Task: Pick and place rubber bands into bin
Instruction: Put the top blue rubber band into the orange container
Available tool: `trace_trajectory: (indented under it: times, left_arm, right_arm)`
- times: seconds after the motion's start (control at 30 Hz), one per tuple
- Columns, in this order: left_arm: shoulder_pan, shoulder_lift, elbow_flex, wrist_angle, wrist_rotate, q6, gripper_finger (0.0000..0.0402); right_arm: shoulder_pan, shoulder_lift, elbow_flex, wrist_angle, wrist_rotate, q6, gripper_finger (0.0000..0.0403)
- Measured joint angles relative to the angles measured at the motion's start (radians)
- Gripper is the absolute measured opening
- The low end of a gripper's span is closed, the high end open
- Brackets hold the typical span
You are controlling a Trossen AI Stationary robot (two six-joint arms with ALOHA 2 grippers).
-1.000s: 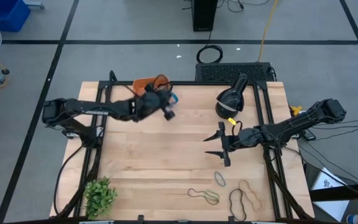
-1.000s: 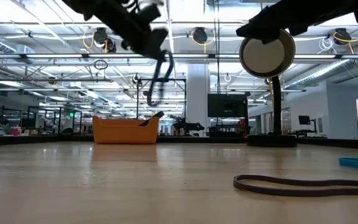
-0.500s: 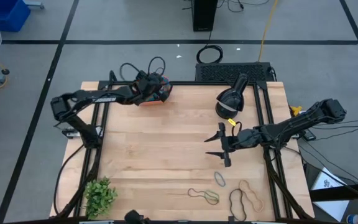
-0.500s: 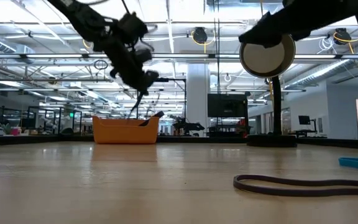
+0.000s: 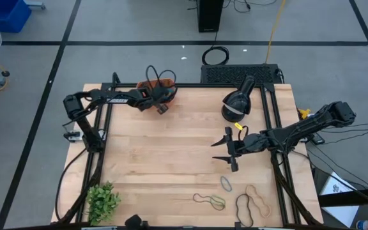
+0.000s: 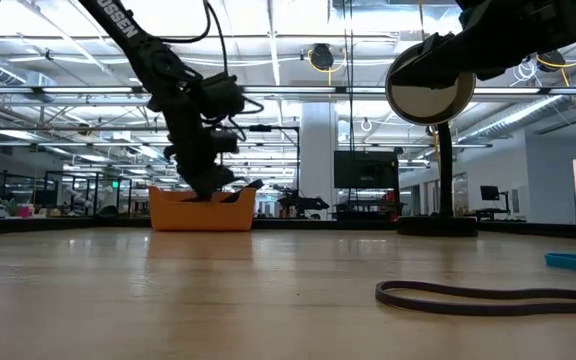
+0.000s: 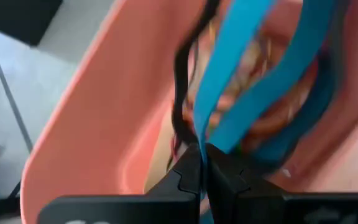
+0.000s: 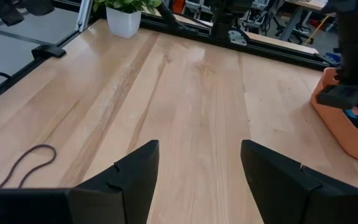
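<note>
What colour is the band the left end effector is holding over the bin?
Blue band, pinched over the orange bin; clearest in the left wrist view.

Orange bin (image 5: 147, 87) at table's far edge, blue rubber band (image 7: 241, 74) dangling inside, loose bands (image 5: 235, 199) near front

A pale wooden table (image 5: 171, 160) carried everything; at its far left edge sat the orange bin (image 6: 200, 211), and a small potted plant (image 5: 101, 202) stood at the near left corner. On the far right rested a black round-headed stand (image 5: 236, 102); several loose rubber bands (image 5: 235, 201) lay flat along the near right edge, close together.
</note>
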Motion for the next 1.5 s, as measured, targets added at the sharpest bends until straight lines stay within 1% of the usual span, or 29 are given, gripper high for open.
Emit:
trace_trajectory:
  times: [0.13,0.23,0.37,0.77,0.87,1.07,1.3,1.4,1.5]
  left_arm:
    - [0.002,0.000,0.000,-0.098,-0.003,-0.026,0.0006]
    - [0.010,0.000,0.000,-0.147,-0.011,-0.047,0.0017]
    - [0.021,0.000,0.000,-0.201,-0.055,-0.091,0.0027]
    - [0.023,0.000,0.000,-0.192,-0.058,-0.065,0.0030]
    - [0.015,-0.011,0.000,-0.189,-0.060,-0.064,0.0030]
    - [-0.013,-0.093,0.000,-0.188,-0.061,-0.062,0.0030]
    - [-0.057,-0.227,0.000,-0.180,-0.058,-0.062,0.0031]
    - [-0.054,-0.255,0.000,-0.166,-0.054,-0.062,0.0031]
    - [-0.043,-0.259,0.000,-0.170,-0.021,-0.062,0.0031]
  right_arm:
    - [0.000,0.000,0.000,0.000,0.000,0.001,0.0224]
    - [0.000,0.000,0.000,0.000,0.000,0.001,0.0224]
    - [0.000,0.000,0.000,0.000,0.000,0.002,0.0224]
    - [0.000,0.000,0.000,0.000,-0.005,0.003,0.0224]
    - [0.000,0.000,0.000,0.000,-0.005,0.031,0.0224]
    - [0.002,0.000,0.000,-0.003,-0.005,0.062,0.0224]
    - [0.049,0.000,0.000,-0.008,-0.001,0.004,0.0224]
    - [0.063,0.000,0.000,-0.007,0.002,0.005,0.0224]
    - [0.067,0.000,0.000,-0.003,0.002,0.025,0.0224]
